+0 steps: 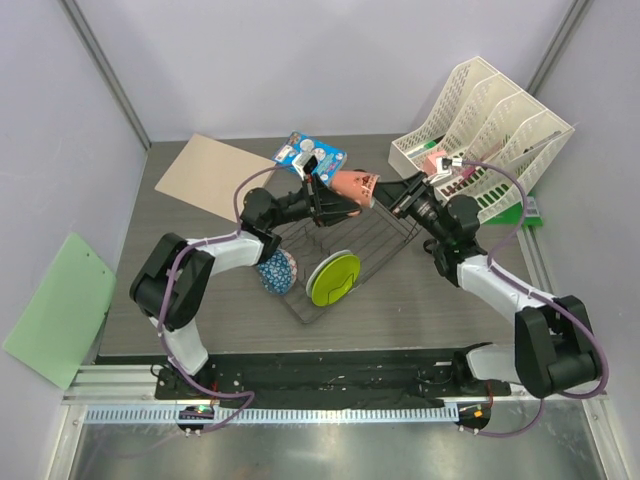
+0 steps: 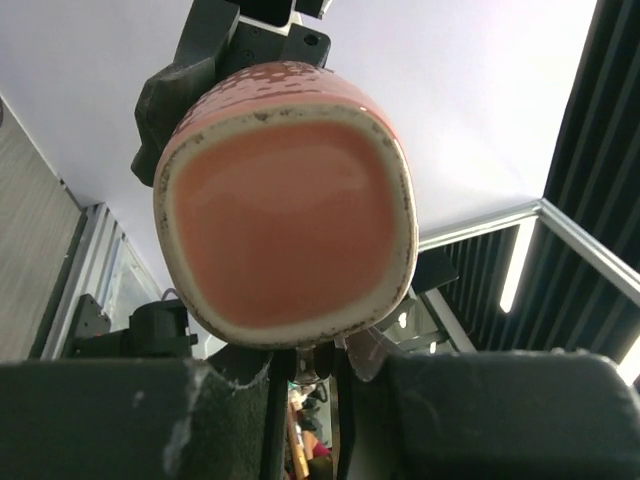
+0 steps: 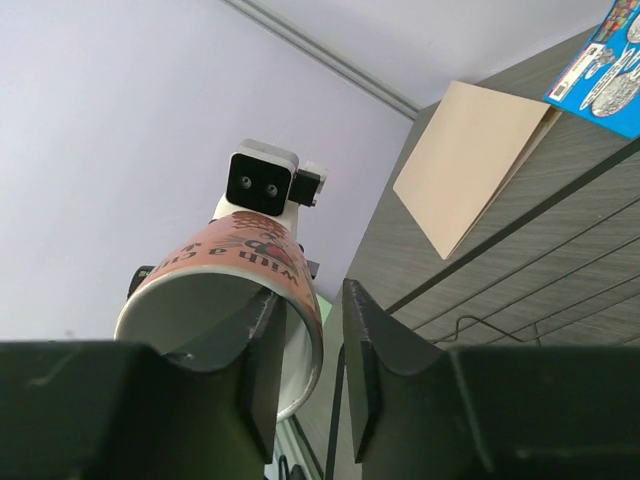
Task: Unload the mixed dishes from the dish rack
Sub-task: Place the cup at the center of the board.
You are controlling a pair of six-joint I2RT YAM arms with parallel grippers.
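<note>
Table nearest, carrying the dish rack: the blue speckled bowl sits at its left edge and the lime-green plate stands on edge inside. Above the rack's far side the salmon-pink cup lies sideways in the air. The left gripper, pinched narrow, holds its handle. The right gripper straddles the rim, one finger inside the mouth; whether it clamps I cannot tell. Beyond lie a blue snack packet and a white file organiser

Salmon-pink cup tilted sideways above dish rack; lime-green plate propped inside.
</note>
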